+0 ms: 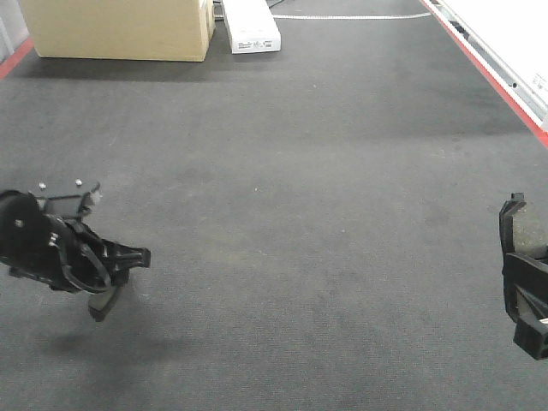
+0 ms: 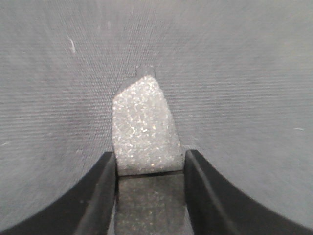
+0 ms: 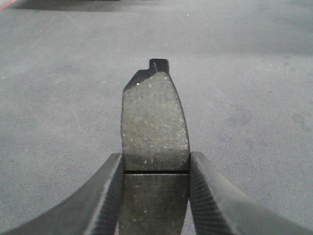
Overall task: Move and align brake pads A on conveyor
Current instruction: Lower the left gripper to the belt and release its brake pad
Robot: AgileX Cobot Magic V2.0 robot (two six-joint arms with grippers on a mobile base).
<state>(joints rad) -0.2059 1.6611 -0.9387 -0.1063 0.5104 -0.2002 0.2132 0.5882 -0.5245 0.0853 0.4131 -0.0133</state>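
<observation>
The conveyor (image 1: pixel 300 214) is a wide dark charcoal belt that fills the front view. My left gripper (image 1: pixel 116 281) hangs a little above the belt at the left. In the left wrist view the left gripper (image 2: pixel 150 166) is shut on a brake pad A (image 2: pixel 144 127), grey speckled face up, its groove between the fingertips. My right gripper (image 1: pixel 524 261) sits at the right edge, shut on another brake pad A (image 1: pixel 514 227). The right wrist view shows that gripper (image 3: pixel 155 169) clamping the pad (image 3: pixel 154 117) at its groove, with the black backing tab at the far end.
A cardboard box (image 1: pixel 120 26) and a white carton (image 1: pixel 251 26) stand on the belt's far end. A red edge strip (image 1: pixel 488 73) runs along the right side, with a pale surface (image 1: pixel 514 34) beyond it. Another red strip (image 1: pixel 13 56) marks the far left.
</observation>
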